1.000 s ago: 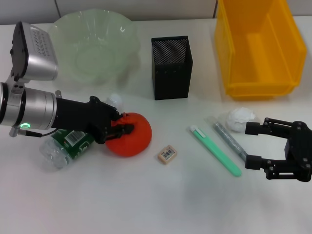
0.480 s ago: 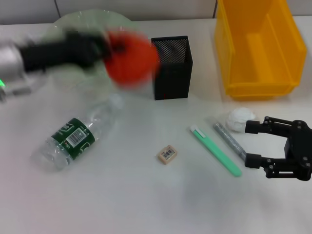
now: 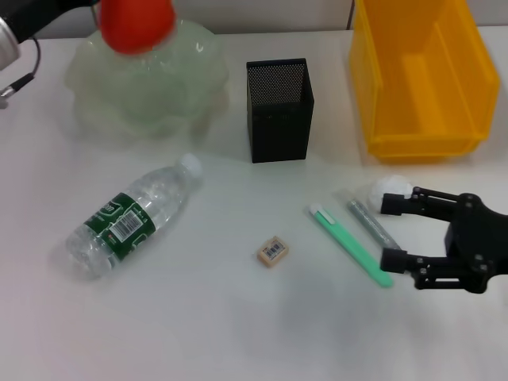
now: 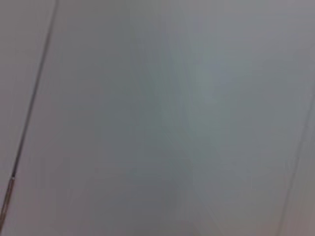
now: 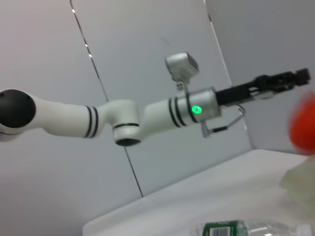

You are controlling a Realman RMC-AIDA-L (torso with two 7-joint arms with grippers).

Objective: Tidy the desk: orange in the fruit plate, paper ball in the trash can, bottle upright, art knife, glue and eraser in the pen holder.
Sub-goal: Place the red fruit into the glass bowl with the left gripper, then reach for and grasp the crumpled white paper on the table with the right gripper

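The orange (image 3: 136, 24) hangs in the air over the far side of the fruit plate (image 3: 147, 87). In the right wrist view the orange (image 5: 302, 123) sits just below my left gripper (image 5: 290, 78), apart from its fingers, which look open. The bottle (image 3: 131, 216) lies on its side. Mid-table rests the eraser (image 3: 272, 251), with the green art knife (image 3: 349, 244) and grey glue (image 3: 373, 224) to its right. My right gripper (image 3: 389, 230) hangs open above the table, its upper finger partly hiding the paper ball (image 3: 393, 190). At the back stand the pen holder (image 3: 279, 109) and the trash can (image 3: 421, 75).
My left arm (image 3: 32, 20) reaches in from the top left corner. The left wrist view holds only a grey blank surface. The table's front strip below the eraser holds nothing.
My left arm lifted the orange off the table beside the bottle and swung it up and back over the fruit plate. The right gripper slid a little left, closer to the paper ball.
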